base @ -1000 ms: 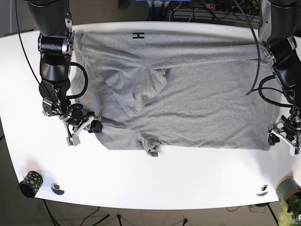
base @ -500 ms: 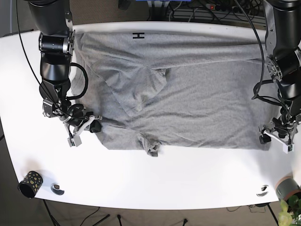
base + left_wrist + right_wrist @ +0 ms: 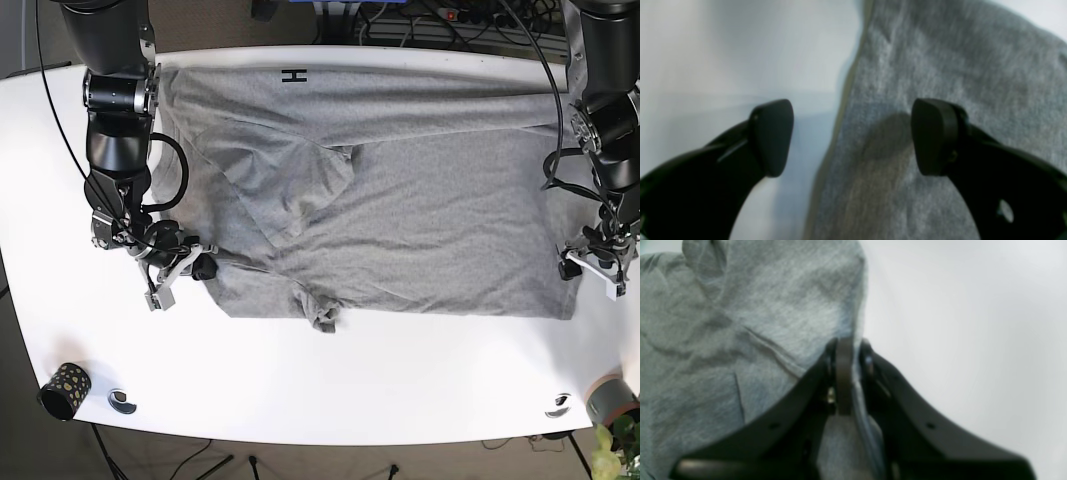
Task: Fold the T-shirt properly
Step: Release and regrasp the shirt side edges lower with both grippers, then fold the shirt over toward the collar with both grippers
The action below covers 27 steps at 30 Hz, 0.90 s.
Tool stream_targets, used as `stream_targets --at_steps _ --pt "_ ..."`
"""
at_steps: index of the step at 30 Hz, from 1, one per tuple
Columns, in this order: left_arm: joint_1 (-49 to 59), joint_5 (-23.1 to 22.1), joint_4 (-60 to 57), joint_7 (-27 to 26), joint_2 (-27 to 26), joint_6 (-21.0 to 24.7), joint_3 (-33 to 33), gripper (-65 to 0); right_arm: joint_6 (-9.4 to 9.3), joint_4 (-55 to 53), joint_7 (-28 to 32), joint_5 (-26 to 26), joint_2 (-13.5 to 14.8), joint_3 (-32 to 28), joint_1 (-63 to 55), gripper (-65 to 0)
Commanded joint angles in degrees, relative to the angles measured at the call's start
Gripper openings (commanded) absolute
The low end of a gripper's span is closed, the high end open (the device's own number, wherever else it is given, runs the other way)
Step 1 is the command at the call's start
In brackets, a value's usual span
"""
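Observation:
The grey T-shirt [image 3: 420,220] lies spread on the white table [image 3: 350,370], with a folded flap and wrinkles on its left half. My right gripper [image 3: 200,268] is at the shirt's lower left edge, shut on a pinch of the cloth. In the right wrist view it [image 3: 846,353] grips the shirt [image 3: 723,323] at the hem. My left gripper [image 3: 590,275] is at the shirt's lower right edge, open. In the left wrist view it [image 3: 853,136] straddles the edge of the shirt [image 3: 940,66], one finger over the table [image 3: 740,50] and one over the cloth.
A black dotted cup [image 3: 64,388] and a small round object [image 3: 122,401] sit at the front left corner. Another small round object [image 3: 560,405] and a grey plant pot [image 3: 612,400] sit at the front right. A black H mark [image 3: 293,76] is at the back edge.
My left gripper has moved down and inward from off the shirt's lower right corner to its right edge. My right gripper has closed on the shirt.

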Motion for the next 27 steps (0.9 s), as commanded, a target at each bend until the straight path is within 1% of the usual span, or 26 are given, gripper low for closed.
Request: stream_targets --at_steps 1,8,11,18,20,22,23,27 --pt "-1.60 -0.46 0.86 -0.41 -0.98 -0.34 -0.01 -13.1 0.33 1.22 0.86 1.11 0.77 0.20 0.98 -62.0" --pt "-1.78 -0.55 1.30 -0.41 -0.36 -0.52 -0.01 -13.3 0.33 3.33 0.86 0.93 0.77 0.02 0.01 -62.0" --pt "-1.95 -0.55 1.38 -0.41 1.75 -0.52 0.08 -13.3 0.33 4.12 0.77 0.93 0.77 0.02 -0.95 -62.0" --pt "-2.04 -0.72 1.82 -0.50 3.68 -0.52 2.63 -13.5 0.33 4.38 0.77 0.93 0.77 0.02 -1.22 -62.0" --pt "-2.04 -0.81 2.70 -0.50 3.86 -0.52 2.63 -17.5 0.33 4.38 0.77 0.93 0.77 0.02 -1.22 -62.0" --pt "-2.04 -0.90 3.14 -0.50 3.86 -0.52 2.63 -27.5 0.33 4.38 0.77 0.93 0.77 0.02 -1.22 -62.0" --pt "-2.04 -0.90 3.14 -0.50 3.86 -0.52 2.63 -31.0 0.33 4.38 0.77 0.93 0.77 0.02 -1.22 -62.0" --pt "-1.78 -0.90 4.99 -0.68 3.86 -0.52 2.63 -49.2 0.33 4.38 0.77 0.93 0.77 -0.07 -1.04 -63.1"
